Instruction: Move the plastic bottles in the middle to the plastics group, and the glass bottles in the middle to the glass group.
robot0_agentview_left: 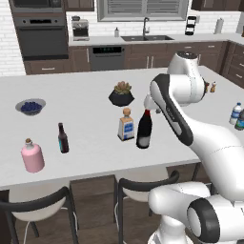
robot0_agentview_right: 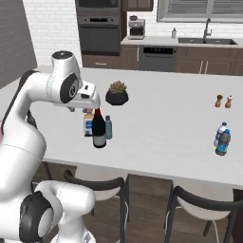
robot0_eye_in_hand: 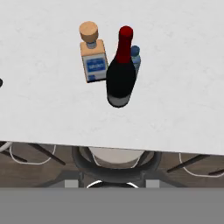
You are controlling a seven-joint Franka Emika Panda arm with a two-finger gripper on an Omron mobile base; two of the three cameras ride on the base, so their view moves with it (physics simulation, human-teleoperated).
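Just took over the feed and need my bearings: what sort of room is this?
A home kitchen, rendered: a wall oven, a sink under a window, and a white island counter with stools.

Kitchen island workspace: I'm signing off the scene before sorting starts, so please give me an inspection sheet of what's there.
Surface: white island counter, dry and flat.
Job's things: wine bottle, square clear bottle and small teal bottle stand upright, clustered mid-counter. Pink flask and beer bottle stand at one end; water bottle and darker bottle at the other.
Clutter: potted succulent, bowl of blueberries, salt and pepper shakers.
Grippers: gripper above the cluster, holding nothing; opening unclear.
Cables: nothing seen.
Surroundings: stools under the counter edge; oven, sink behind.
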